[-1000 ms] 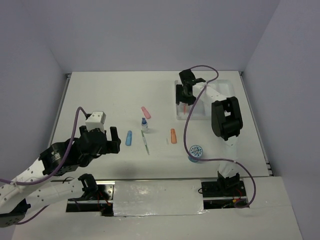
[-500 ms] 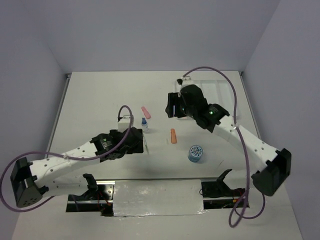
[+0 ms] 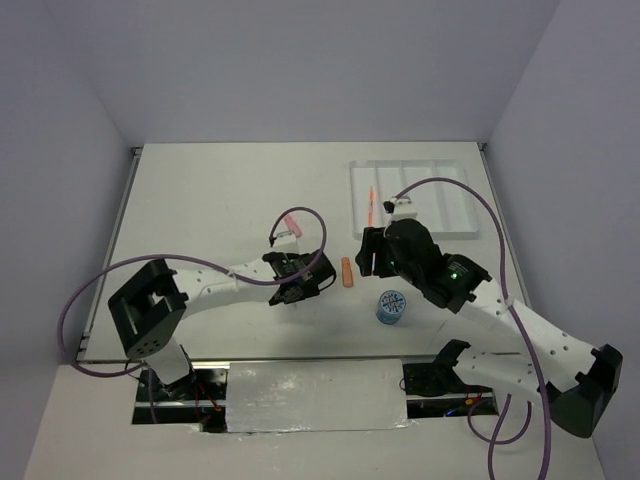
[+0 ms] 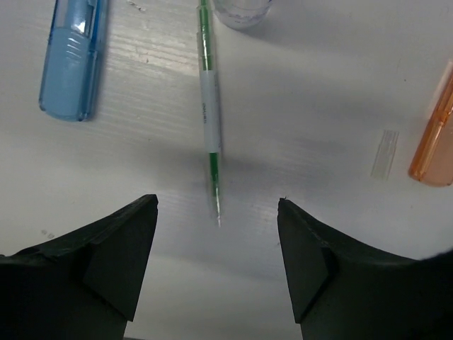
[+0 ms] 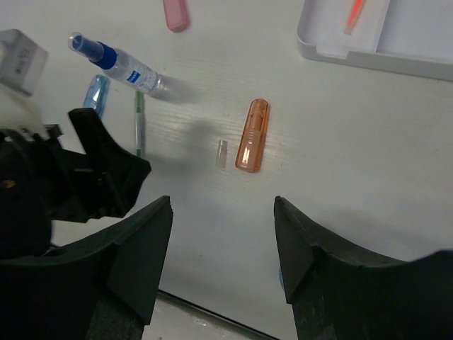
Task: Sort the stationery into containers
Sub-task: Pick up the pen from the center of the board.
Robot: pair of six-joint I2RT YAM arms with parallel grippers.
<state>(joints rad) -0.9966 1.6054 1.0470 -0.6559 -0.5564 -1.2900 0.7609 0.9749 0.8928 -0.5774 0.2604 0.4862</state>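
A thin green-and-white pen (image 4: 209, 106) lies on the table, its near tip between the fingertips of my open left gripper (image 4: 216, 212) (image 3: 300, 292), which holds nothing. Around it lie a blue capsule (image 4: 74, 60), an orange capsule (image 4: 435, 134) (image 3: 347, 272) and a blue-capped bottle (image 5: 124, 62). My right gripper (image 5: 221, 209) (image 3: 366, 258) hangs open and empty above the table, just short of the orange capsule (image 5: 253, 134). The white tray (image 3: 440, 165) at the back right holds an orange pen (image 3: 371, 203). A pink capsule (image 3: 291, 225) and a blue roll (image 3: 391, 305) lie on the table.
A small clear piece (image 5: 221, 152) lies beside the orange capsule. My left gripper's black body (image 5: 92, 170) sits close to the left of the right gripper. Grey walls stand on three sides of the table.
The right gripper has come back from the tray toward the orange capsule, leaving the orange pen in the tray. The left arm has swung right and down over the pen, its jaws narrowing a little.
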